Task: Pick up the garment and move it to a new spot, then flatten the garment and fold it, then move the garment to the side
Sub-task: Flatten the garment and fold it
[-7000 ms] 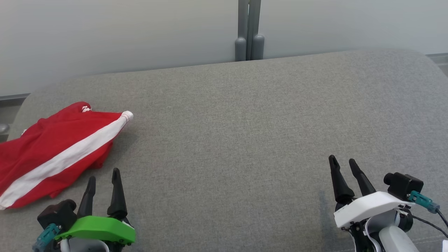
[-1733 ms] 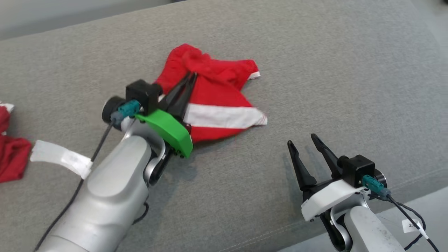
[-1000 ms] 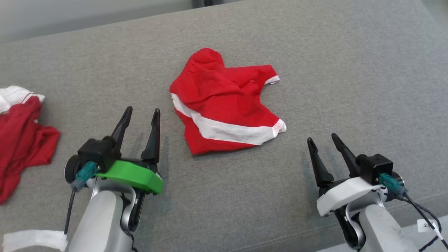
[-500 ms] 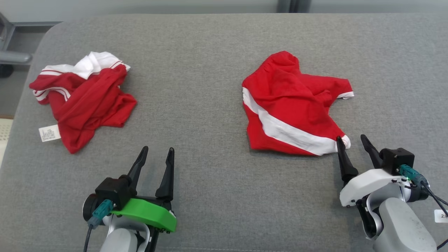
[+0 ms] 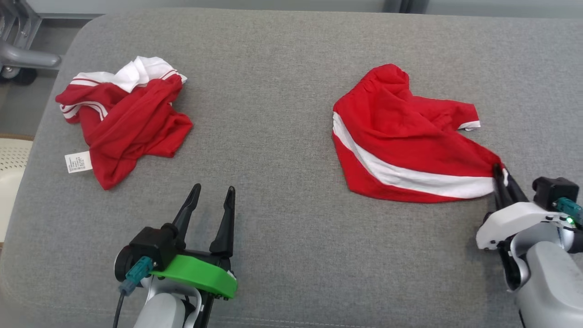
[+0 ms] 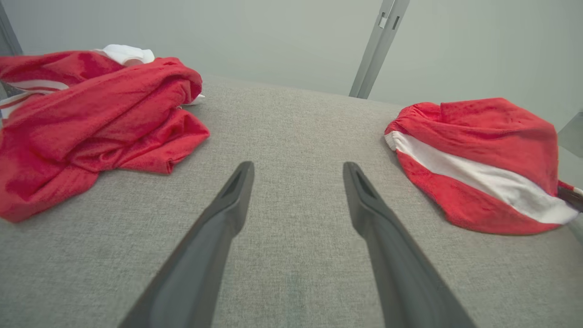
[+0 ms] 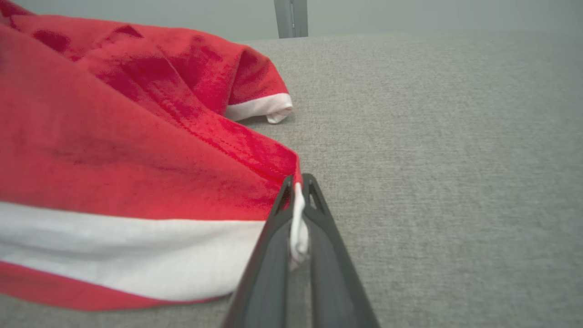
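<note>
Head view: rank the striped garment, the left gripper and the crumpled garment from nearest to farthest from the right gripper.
1. striped garment: its corner is pinched in the right gripper.
2. left gripper: lower left of centre.
3. crumpled garment: far left.

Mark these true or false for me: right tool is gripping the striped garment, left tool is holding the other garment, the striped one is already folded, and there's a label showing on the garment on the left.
1. The right tool is shut on a corner of the striped red garment. True.
2. The left tool grips the crumpled red-and-white garment. False: it is open over bare grey cushion, apart from both garments.
3. The striped red garment is neatly folded. False: it lies rumpled and unfolded.
4. A white label shows at the edge of the crumpled red-and-white garment. True.
</note>
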